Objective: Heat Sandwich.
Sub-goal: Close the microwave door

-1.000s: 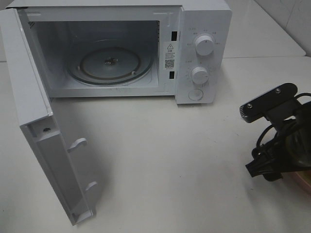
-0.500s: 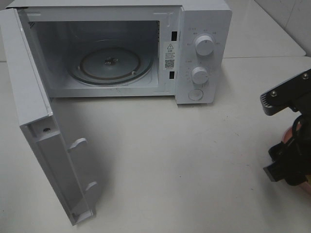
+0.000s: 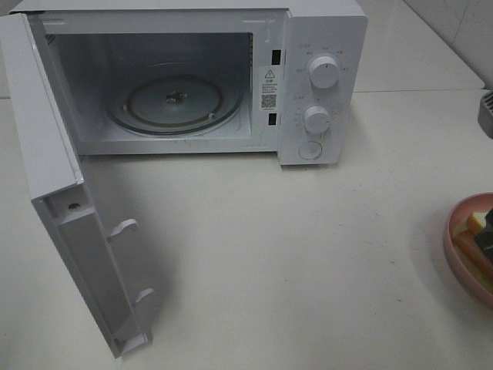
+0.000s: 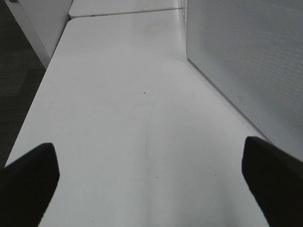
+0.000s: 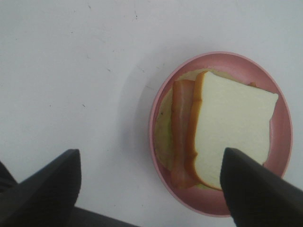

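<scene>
Right gripper [image 5: 151,189] spread wide, empty, above sandwich [image 5: 227,130] on pink plate [image 5: 163,101]; left gripper [image 4: 156,175] also wide, empty.

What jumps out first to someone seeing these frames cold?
The white microwave at the back of the table, its door swung wide toward the camera and the glass turntable bare inside. Next, the sandwich on a pink plate, cut off by the right edge of the high view. The right gripper is over it with jaws open and nothing held.
</scene>
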Controlling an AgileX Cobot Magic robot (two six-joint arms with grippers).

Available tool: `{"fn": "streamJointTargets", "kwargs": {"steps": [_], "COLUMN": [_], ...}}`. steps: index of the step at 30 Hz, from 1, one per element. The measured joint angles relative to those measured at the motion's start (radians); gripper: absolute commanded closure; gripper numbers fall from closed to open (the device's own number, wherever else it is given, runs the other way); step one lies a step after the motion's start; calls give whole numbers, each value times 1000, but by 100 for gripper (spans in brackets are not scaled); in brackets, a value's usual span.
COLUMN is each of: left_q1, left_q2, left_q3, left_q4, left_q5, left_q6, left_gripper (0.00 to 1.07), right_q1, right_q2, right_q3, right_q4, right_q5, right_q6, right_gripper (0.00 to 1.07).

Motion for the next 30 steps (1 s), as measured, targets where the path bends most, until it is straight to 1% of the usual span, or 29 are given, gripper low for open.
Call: {"fn": "streamJointTargets", "kwargs": {"steps": [2, 4, 7, 9, 14, 16, 19, 20, 23, 26, 27, 28, 30], "left_q1": [0, 0, 0, 0, 0, 0, 0, 0, 0, 0, 0, 0, 0], "left_q2": [0, 0, 0, 0, 0, 0, 0, 0, 0, 0, 0, 0, 0], "left_q3": [0, 0, 0, 0, 0, 0, 0, 0, 0, 0, 0, 0, 0], "left_q4": [0, 0, 0, 0, 0, 0, 0, 0, 0, 1, 1, 1, 1], "left_q5": [0, 0, 0, 0, 0, 0, 0, 0, 0, 0, 0, 0, 0], "left_q6": [0, 0, 0, 0, 0, 0, 0, 0, 0, 0, 0, 0, 0], "left_gripper": [9, 9, 9, 9, 9, 9, 9, 9, 9, 9, 9, 9, 9], "right_q1": [0, 0, 0, 0, 0, 0, 0, 0, -6, -83, -83, -148, -209], "right_q2": [-10, -38, -62, -109, -186, -269, -319, -362, -394, -440, -440, -457, -477], "right_q3": [-7, -25, -33, -35, -35, -35, -35, -35, -32, -11, -11, 2, 14], "right_q4": [14, 62, 99, 139, 166, 169, 172, 174, 177, 206, 206, 225, 251], "right_q5": [11, 44, 63, 86, 106, 125, 143, 164, 186, 210, 210, 210, 205], "right_q6": [-17, -66, -100, -136, -158, -165, -165, -167, -164, -166, -166, -173, -191], "right_gripper": [30, 30, 30, 30, 30, 30, 31, 31, 31, 31, 31, 31, 31]}}
